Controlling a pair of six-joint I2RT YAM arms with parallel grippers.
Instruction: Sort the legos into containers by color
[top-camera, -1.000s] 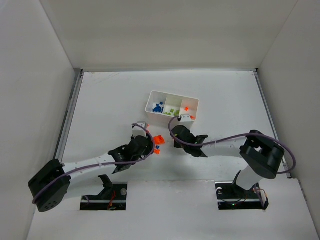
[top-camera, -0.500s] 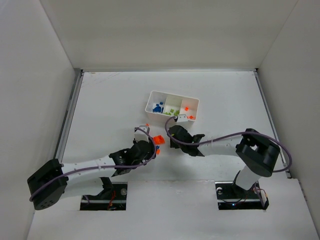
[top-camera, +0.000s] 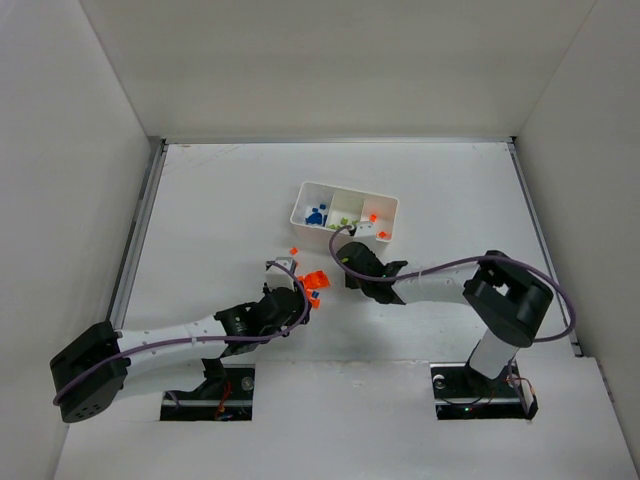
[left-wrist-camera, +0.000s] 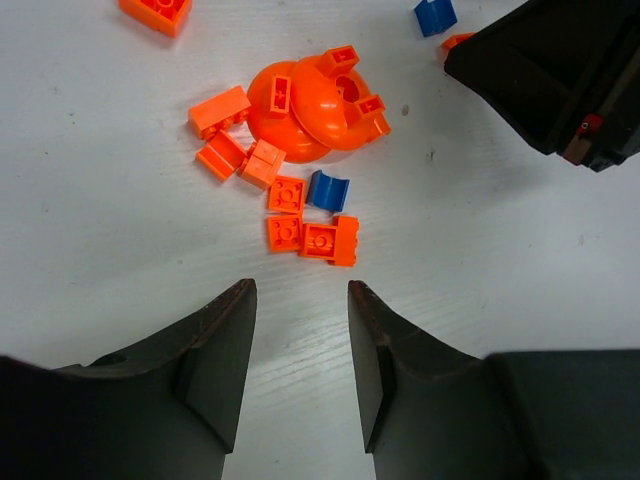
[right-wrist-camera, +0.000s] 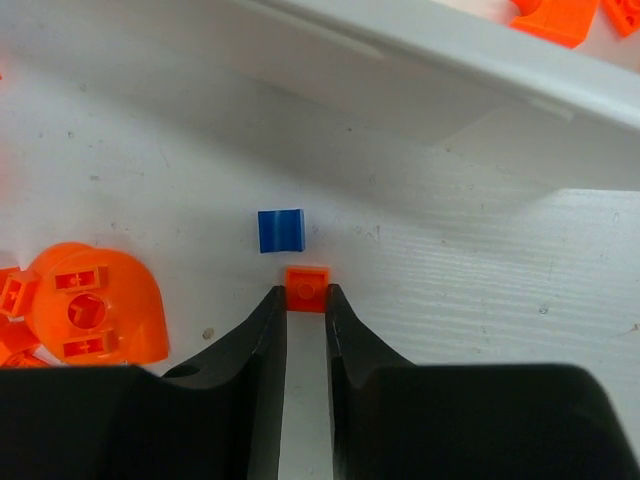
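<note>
The white tray (top-camera: 386, 204) holds blue, green and orange bricks in its three compartments. A pile of small orange legos (left-wrist-camera: 300, 235) lies around a larger orange piece (left-wrist-camera: 305, 115), with one blue brick (left-wrist-camera: 328, 190) among them. My left gripper (left-wrist-camera: 300, 290) is open and empty, just short of the pile; it also shows in the top view (top-camera: 298, 297). My right gripper (right-wrist-camera: 304, 295) is shut on a small orange brick (right-wrist-camera: 306, 285) on the table, near the tray's wall (right-wrist-camera: 400, 90). A blue brick (right-wrist-camera: 280, 230) lies just beyond it.
A lone orange brick (top-camera: 293, 250) lies left of the right gripper (top-camera: 347, 255). Another orange brick (left-wrist-camera: 157, 10) and a blue one (left-wrist-camera: 435, 15) lie past the pile. The right arm's black body (left-wrist-camera: 560, 70) is close to the pile. White walls enclose the table.
My right gripper has barely moved. My left gripper has drawn back toward the near edge, uncovering the lone orange brick.
</note>
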